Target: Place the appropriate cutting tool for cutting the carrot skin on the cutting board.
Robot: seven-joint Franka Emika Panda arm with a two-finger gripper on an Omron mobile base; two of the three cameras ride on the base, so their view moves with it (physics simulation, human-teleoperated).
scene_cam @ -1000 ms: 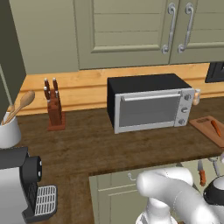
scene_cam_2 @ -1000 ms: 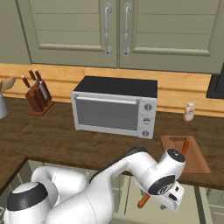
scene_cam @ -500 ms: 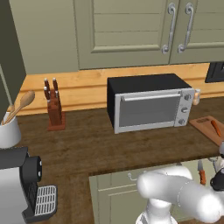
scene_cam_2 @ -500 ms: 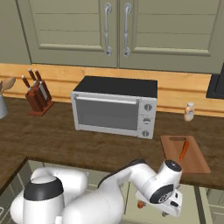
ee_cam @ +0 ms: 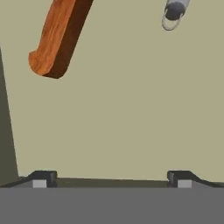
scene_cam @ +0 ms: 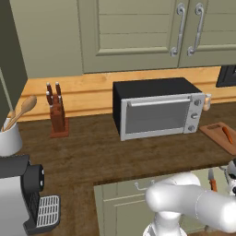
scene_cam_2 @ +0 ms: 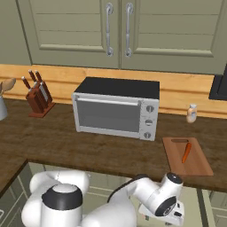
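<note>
Presently noted: gripper spread wide, grasping nothing; peeler ahead beyond right fingertip, well apart; knife handle toward left.

Peeler: small silvery-grey metal tool with looped head, lying on a pale olive surface, at the top of the hand view.
Carrot: slim, orange, lying on the board.
Cutting board: flat reddish-brown rectangle on the dark wooden counter.
</note>
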